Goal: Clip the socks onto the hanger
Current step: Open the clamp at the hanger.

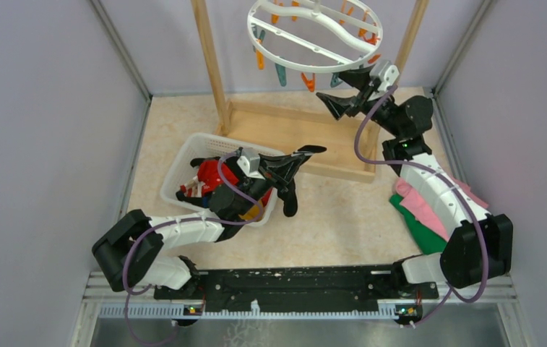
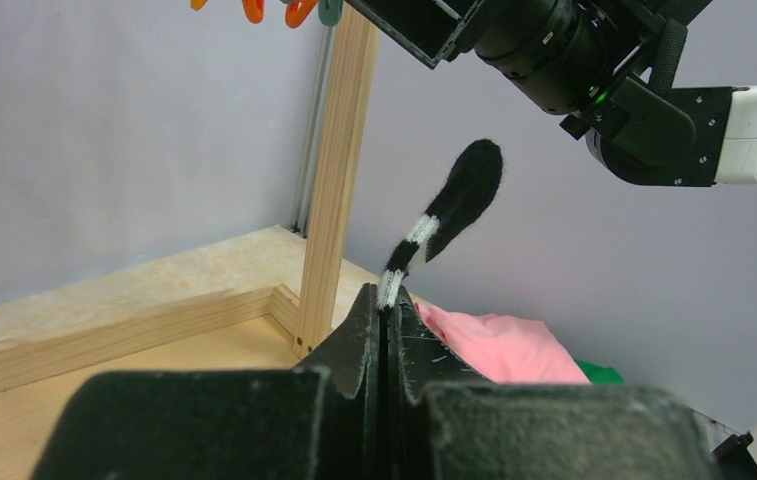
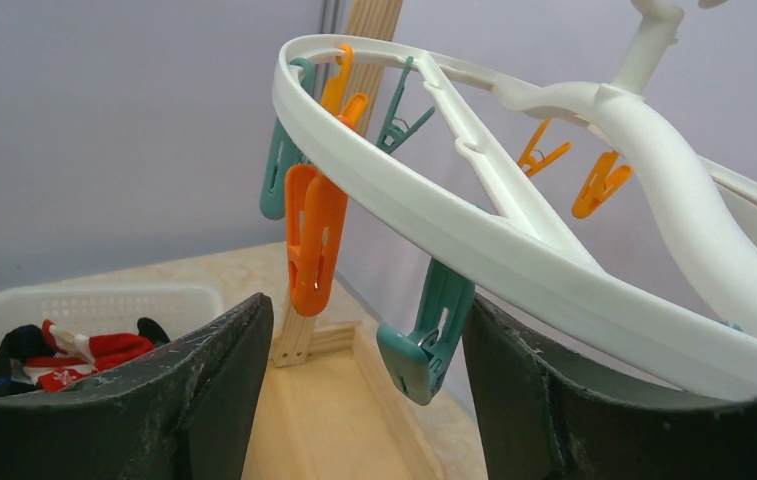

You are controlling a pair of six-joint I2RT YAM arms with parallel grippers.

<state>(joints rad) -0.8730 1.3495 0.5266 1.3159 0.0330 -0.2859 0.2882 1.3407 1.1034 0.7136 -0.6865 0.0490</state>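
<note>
My left gripper [image 1: 305, 154] is shut on the cuff of a black sock with white stripes [image 1: 288, 196], which hangs from it just right of the basket. In the left wrist view that sock [image 2: 451, 205] sticks out past the closed left gripper [image 2: 391, 300]. More socks [image 1: 209, 178], red and black, lie in the basket. The white ring hanger [image 1: 313, 63] hangs from the wooden rack with orange and teal pegs. My right gripper [image 1: 348, 91] is open under the ring's near right rim. A teal peg [image 3: 430, 335] dangles between its fingers, close to the right finger [image 3: 514, 380].
The white mesh basket [image 1: 183, 154] stands left of centre. The wooden rack [image 1: 211, 65] has a flat base [image 1: 306, 134] at the back. Pink cloth [image 1: 423, 207] and green cloth [image 1: 423, 233] lie under the right arm. An orange peg [image 3: 314, 240] hangs left of the teal one.
</note>
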